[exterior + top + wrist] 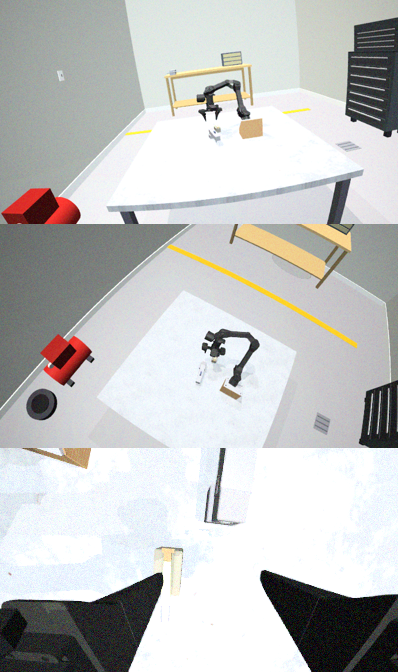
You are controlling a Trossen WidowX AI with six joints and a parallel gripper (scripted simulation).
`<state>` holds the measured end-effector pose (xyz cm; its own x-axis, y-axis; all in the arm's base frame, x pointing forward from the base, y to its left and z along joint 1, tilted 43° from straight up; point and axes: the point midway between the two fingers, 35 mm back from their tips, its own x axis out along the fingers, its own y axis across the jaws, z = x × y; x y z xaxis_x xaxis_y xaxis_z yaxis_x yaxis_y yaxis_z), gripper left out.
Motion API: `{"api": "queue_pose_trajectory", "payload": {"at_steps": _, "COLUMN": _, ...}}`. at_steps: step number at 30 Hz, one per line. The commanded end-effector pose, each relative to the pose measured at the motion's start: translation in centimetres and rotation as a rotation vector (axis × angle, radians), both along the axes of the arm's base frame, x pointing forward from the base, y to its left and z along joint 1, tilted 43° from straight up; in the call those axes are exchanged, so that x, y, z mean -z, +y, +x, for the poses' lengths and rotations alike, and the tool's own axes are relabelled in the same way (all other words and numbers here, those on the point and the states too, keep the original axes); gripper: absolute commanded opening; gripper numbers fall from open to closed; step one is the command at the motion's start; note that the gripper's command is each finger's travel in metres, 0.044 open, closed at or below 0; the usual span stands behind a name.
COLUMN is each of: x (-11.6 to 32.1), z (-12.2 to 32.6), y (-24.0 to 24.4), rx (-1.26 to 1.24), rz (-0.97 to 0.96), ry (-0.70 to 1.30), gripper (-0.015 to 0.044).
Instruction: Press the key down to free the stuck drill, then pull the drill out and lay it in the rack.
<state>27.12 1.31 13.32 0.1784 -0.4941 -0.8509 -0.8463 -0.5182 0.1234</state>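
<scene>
The drill lies in the pale rack, near the white block. The gripper, open and empty, hangs above, well inside the edges of the counter.

a red air compressor stands on the floor near a dark round ring. a yellow stripe runs before a wooden workbench. a black tool chest stands near a floor grate; a white switch plate is on the grey wall.
</scene>
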Motion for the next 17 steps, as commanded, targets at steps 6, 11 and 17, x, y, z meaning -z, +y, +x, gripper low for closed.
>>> {"api": "queue_pose_trajectory", "payload": {"at_steps": 6, "x": 4.2, "z": -2.2, "y": 14.4, "rx": -0.161, "rz": 0.262, "ry": 0.187, "gripper": 0.0440}}
{"api": "queue_pose_trajectory", "payload": {"at_steps": 11, "x": 6.6, "z": -6.6, "y": 22.0, "rx": -0.225, "rz": 0.360, "ry": 0.336, "gripper": 0.0440}}
{"api": "queue_pose_trajectory", "payload": {"at_steps": 17, "x": 9.4, "z": -13.9, "y": 28.6, "rx": -0.277, "rz": 0.400, "ry": 0.501, "gripper": 0.0440}}
